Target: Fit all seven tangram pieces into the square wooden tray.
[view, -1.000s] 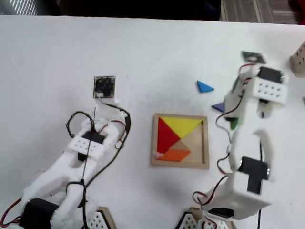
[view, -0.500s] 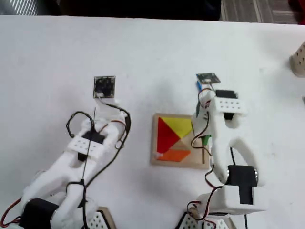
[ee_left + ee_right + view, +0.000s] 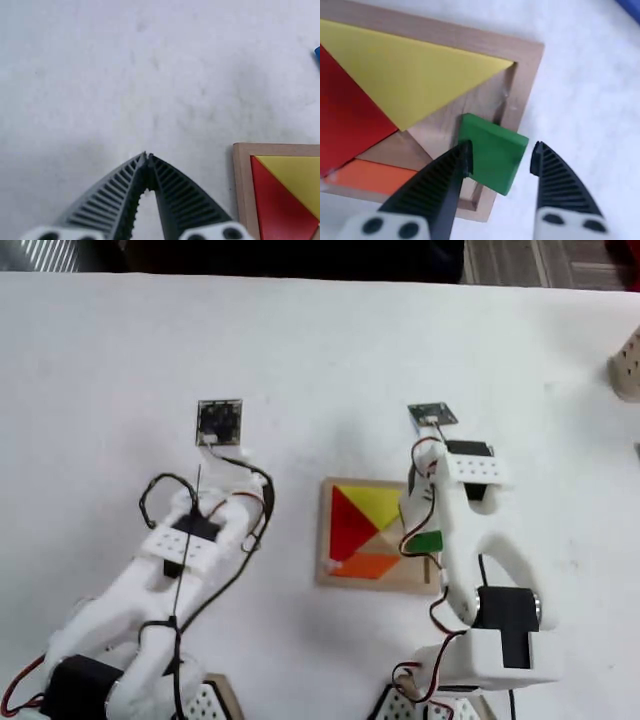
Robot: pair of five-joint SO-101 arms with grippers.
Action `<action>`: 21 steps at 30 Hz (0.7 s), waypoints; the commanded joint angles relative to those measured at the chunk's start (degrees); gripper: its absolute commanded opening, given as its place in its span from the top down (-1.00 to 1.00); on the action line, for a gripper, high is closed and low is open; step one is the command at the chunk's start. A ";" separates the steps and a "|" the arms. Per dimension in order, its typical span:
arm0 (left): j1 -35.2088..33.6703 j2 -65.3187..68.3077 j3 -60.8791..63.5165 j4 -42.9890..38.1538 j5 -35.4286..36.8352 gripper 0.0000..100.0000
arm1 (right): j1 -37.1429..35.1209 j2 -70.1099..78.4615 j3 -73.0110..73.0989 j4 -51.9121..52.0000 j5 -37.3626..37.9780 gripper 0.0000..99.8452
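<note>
Right claw [image 3: 501, 148]: jaws parted, straddling the green square [image 3: 492, 150]. One finger touches it and the other stands just clear, so there is no firm grip.

The square appears tilted. Part of it rides on the rim of the tray [image 3: 380, 585], at the tray's 3 o'clock in the high view.

The bare pocket lies toward 9 o'clock from the square, between the yellow triangle [image 3: 410, 75] and the orange piece [image 3: 375, 175].

Judgement: the square needs shifting toward 9 o'clock to drop flat.

Left claw [image 3: 147, 159]: closed and empty, over the table off the tray's 9 o'clock side. The right arm is nearer.

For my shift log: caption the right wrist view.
Right gripper open around the green square at the edge of the wooden tray, yellow triangle seated.
</note>
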 commanded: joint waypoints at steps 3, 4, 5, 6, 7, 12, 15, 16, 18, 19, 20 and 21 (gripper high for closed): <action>0.48 -1.71 -0.88 -0.62 -0.70 0.95 | -0.57 -3.12 -4.48 3.82 0.00 0.62; 0.48 -1.71 -0.88 -0.62 -0.70 0.95 | -0.57 -3.21 -5.19 4.70 0.00 0.62; 0.48 -1.71 -0.88 -0.62 -0.70 0.95 | -0.57 -3.30 -5.98 5.41 0.00 0.62; 0.48 -1.71 -0.88 -0.62 -0.70 0.95 | -0.40 -3.38 -6.68 6.20 0.00 0.62; 0.48 -1.71 -0.88 -0.62 -0.70 0.95 | -0.22 -3.38 -7.47 6.99 0.00 0.62; 0.48 -1.71 -0.88 -0.62 -0.70 0.95 | 0.48 -3.38 -9.41 10.07 -1.05 0.63; 0.48 -1.71 -0.88 -0.62 -0.70 0.95 | 2.24 -3.47 -9.32 10.07 -1.05 0.80; 0.48 -1.71 -0.88 -0.62 -0.70 0.95 | 3.03 -3.47 -9.05 9.98 -1.05 0.90; 0.48 -1.71 -0.88 -0.62 -0.70 0.95 | 4.00 -3.12 -8.44 10.15 -0.97 0.96; 0.48 -1.71 -0.88 -0.62 -0.70 0.95 | 4.26 -3.38 -7.47 10.24 -0.79 0.94; 0.48 -1.71 -0.97 -0.62 -0.70 0.95 | 4.26 -3.56 -6.77 10.15 -0.70 0.97; 0.48 -1.71 -0.97 -0.62 -0.70 0.95 | 4.09 -4.09 -6.07 10.15 -0.70 0.96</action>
